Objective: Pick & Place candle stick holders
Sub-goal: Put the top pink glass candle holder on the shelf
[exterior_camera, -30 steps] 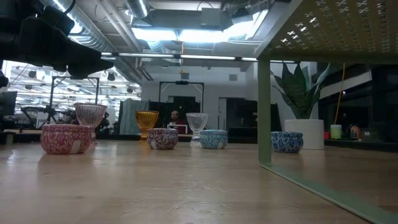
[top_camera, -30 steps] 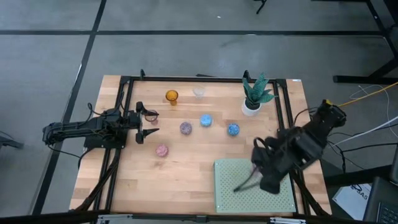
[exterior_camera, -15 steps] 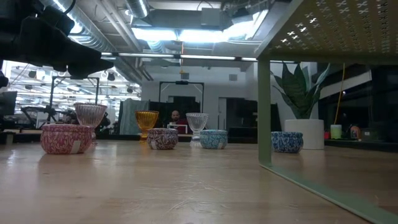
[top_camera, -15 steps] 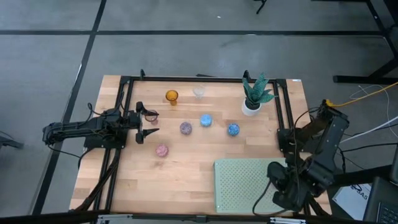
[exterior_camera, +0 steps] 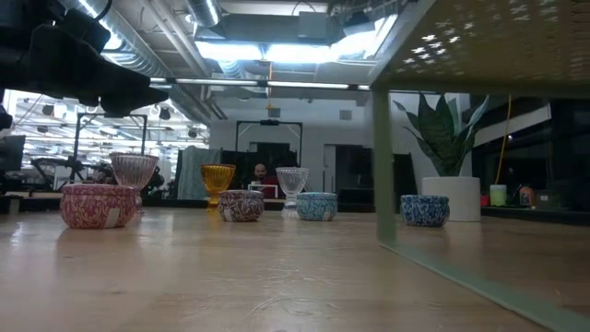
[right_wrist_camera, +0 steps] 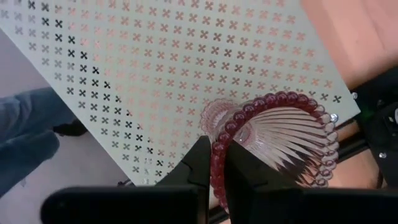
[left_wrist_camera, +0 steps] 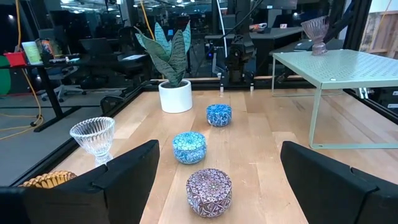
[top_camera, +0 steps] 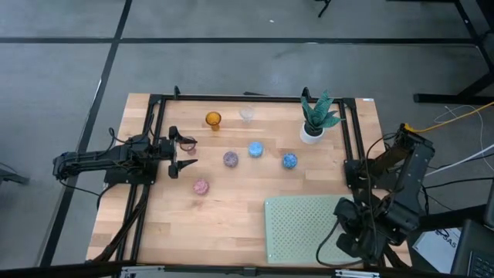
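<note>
The right claw (right_wrist_camera: pixel 214 163) pinches the rim of a pink glass holder (right_wrist_camera: pixel 280 140) over the green perforated mat (top_camera: pixel 297 224). The left claw (top_camera: pixel 182 152) hangs wide open and empty at the bench's (top_camera: pixel 231 212) left side.

On my wooden bench (top_camera: pixel 231 216) a white pot with a green plant (top_camera: pixel 313 123) stands near the far edge. A pale green perforated stand (top_camera: pixel 297 228) sits at the near right corner.

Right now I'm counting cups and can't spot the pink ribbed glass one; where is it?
The pink ribbed cup stands on the green perforated shelf at the table's right front corner, its rim pinched in the right gripper.
</note>
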### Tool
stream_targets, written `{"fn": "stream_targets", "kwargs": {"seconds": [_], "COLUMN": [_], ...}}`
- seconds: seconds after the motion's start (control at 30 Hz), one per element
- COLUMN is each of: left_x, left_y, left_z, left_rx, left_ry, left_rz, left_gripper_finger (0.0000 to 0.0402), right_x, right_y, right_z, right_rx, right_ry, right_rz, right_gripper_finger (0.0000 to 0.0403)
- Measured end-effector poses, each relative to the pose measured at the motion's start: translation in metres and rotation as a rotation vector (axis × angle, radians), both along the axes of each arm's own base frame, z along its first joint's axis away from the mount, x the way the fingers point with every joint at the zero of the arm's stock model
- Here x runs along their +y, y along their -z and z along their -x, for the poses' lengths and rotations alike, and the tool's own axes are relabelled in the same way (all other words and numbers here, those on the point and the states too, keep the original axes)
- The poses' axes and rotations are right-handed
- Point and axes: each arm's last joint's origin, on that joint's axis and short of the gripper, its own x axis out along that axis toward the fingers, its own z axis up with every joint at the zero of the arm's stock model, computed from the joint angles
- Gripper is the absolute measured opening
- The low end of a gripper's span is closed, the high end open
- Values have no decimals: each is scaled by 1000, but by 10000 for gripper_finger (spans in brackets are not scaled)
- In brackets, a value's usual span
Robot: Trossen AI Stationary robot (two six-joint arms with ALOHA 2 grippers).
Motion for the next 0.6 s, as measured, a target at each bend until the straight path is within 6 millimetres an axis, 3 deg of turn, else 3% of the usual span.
{"fn": "stream_targets", "kwargs": {"seconds": [0.6], "left_x": [0], "left_y": [0], "left_z": [0], "left_rx": [0], "left_ry": [0], "left_rz": [0], "left_gripper_finger": [334], "right_x": [-4], "right_y": [-3], "right_z": [-9], "right_rx": [-30], "right_ry": [29], "right_rz": [3], "right_gripper_finger": [25]}}
